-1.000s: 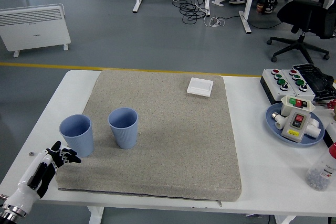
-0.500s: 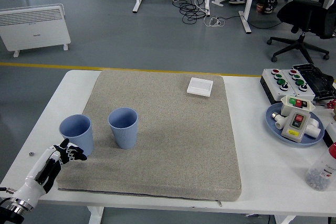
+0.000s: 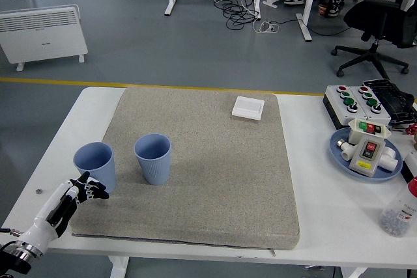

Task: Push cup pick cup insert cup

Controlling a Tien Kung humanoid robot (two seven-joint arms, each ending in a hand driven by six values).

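Two blue cups stand upright, mouths open, on the left part of a grey mat (image 3: 215,167) that covers most of the white table (image 3: 326,219). The left cup (image 3: 95,166) sits at the mat's left edge; the right cup (image 3: 153,158) stands just beside it with a narrow gap between them, not touching. The left hand (image 3: 75,194) comes in from the lower left corner, over the mat's front left corner, just in front of the left cup; its fingers are loosely extended and hold nothing, and contact with the cup cannot be confirmed. The right hand is out of view. To the right of the cups the mat is bare across its middle and front, apart from a small white square box (image 3: 248,107) near the far edge. Off the mat, on the table's right side, are a button panel (image 3: 355,101), a blue plate (image 3: 339,151) carrying a switch box (image 3: 369,153), and a clear jar (image 3: 401,209). Beyond the table is grey floor with a yellow line (image 3: 65,83), a white heater (image 3: 42,30), desk legs, cables and a black office chair (image 3: 378,24).
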